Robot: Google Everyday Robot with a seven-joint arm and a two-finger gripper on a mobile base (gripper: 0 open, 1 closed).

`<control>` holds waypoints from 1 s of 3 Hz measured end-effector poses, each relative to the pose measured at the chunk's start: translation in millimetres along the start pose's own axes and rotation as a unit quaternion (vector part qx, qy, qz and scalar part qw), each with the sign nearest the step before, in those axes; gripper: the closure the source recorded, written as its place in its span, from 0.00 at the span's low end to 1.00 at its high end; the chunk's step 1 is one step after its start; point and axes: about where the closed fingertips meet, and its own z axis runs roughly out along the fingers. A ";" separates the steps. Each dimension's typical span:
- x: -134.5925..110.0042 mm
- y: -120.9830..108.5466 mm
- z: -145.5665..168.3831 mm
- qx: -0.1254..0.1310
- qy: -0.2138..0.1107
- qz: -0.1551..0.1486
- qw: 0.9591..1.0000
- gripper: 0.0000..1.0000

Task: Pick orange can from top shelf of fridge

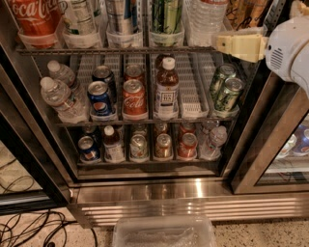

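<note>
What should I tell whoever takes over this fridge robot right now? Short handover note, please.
Gripper: at the right end of the top shelf, level with its front edge, no can in it.
Orange can: on that shelf at far right, just above the gripper, only its lower part in view.
Fridge: open.
Done: approach only.
Left: reach in, grasp the can, lift it out.

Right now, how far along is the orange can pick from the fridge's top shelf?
Done: the fridge looks open, so the shelves can be reached. In hand: the tool hangs at the right end of the top shelf, just below the orange can at the picture's upper edge, and it carries no can. Left: reach the can, grip it and lift it out.
</note>
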 end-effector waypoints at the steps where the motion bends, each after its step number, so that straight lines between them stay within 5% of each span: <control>1: -0.5 1.6 -0.5 0.000 0.000 0.000 1.000 0.00; 3: -12.2 -1.8 9.6 0.036 -0.021 0.002 0.999 0.27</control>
